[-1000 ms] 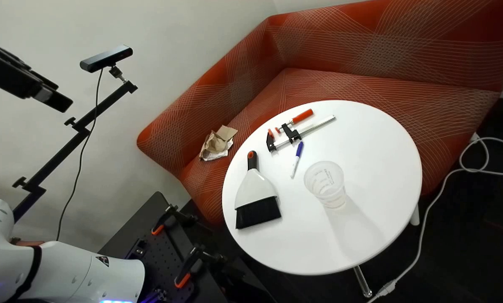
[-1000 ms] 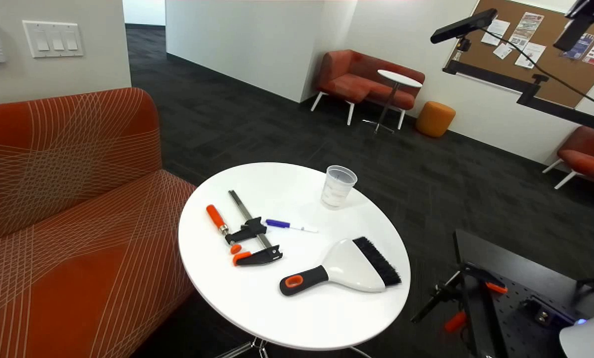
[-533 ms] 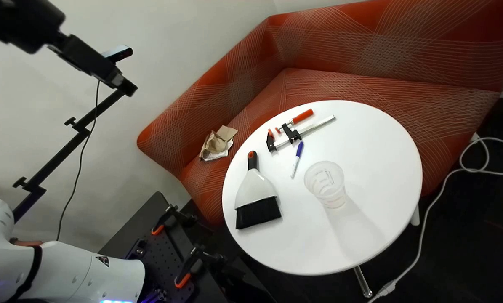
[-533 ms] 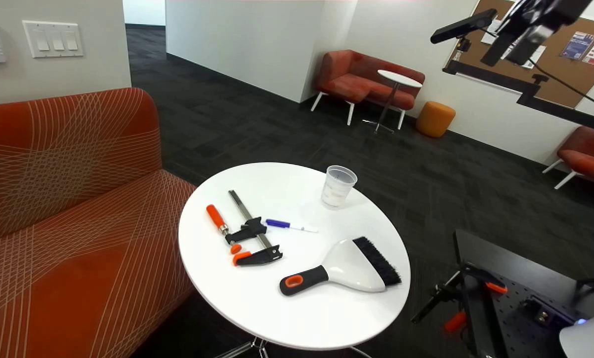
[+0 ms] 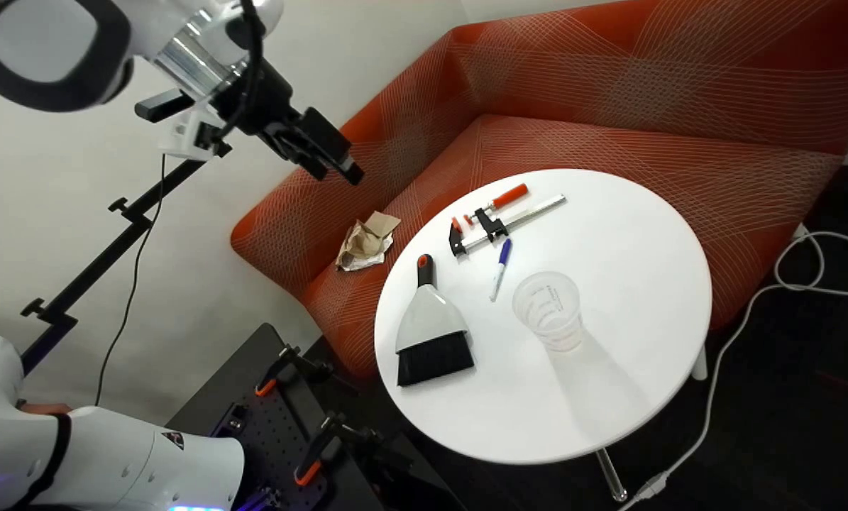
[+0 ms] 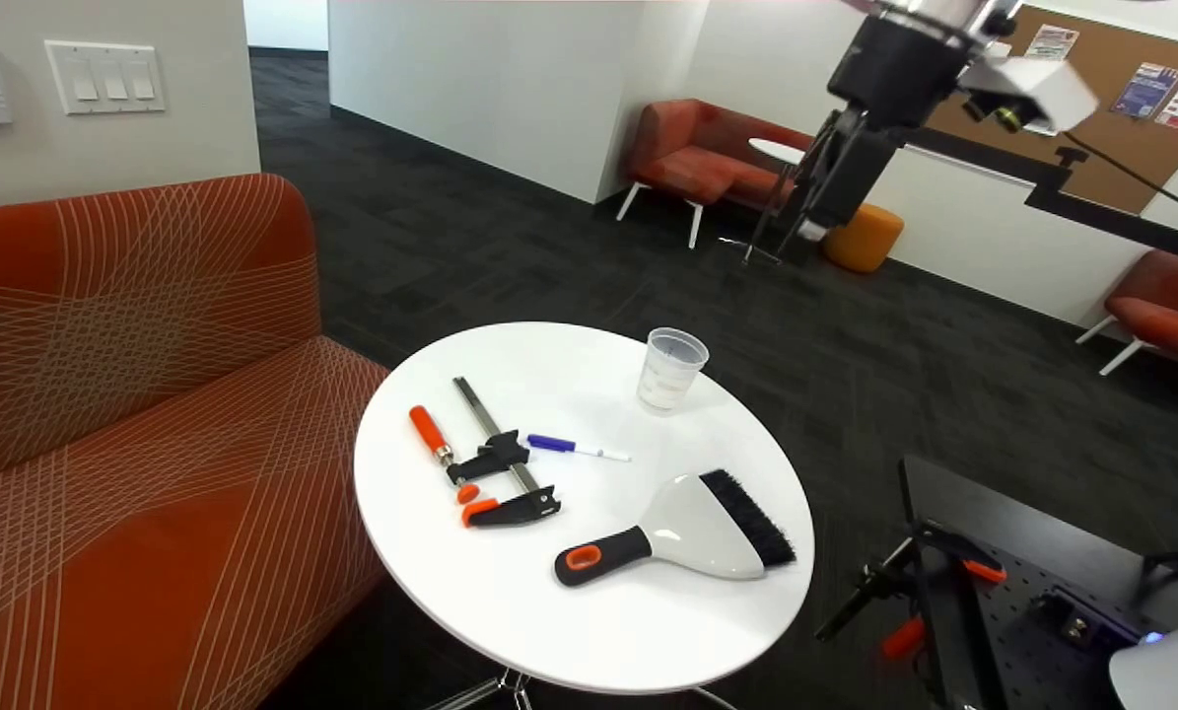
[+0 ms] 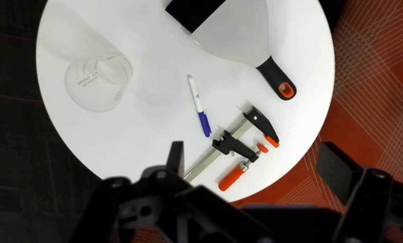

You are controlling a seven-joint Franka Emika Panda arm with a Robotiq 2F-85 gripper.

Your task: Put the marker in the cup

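The marker, white with a blue cap, lies flat on the round white table [image 5: 643, 248]. The marker shows in both exterior views [image 5: 500, 270] [image 6: 578, 449] and in the wrist view [image 7: 199, 106]. The clear cup stands upright to one side of the marker, apart from it, in both exterior views [image 5: 548, 312] [image 6: 670, 370] and the wrist view [image 7: 98, 84]. My gripper [image 5: 336, 172] is raised in the air beside the table, well above it. In the wrist view my gripper [image 7: 253, 157] has its fingers wide apart with nothing between them.
A clamp with an orange handle [image 5: 510, 196] lies close to the marker's cap end. A white and black brush [image 5: 432, 330] lies near the table's edge. A red sofa [image 5: 573, 152] stands behind the table. Crumpled paper [image 5: 367, 241] is on the sofa.
The arm has swung into view and moved toward the table, lower than before, rightward in one exterior image and leftward in another. The marker, cup and other objects stay where they were.
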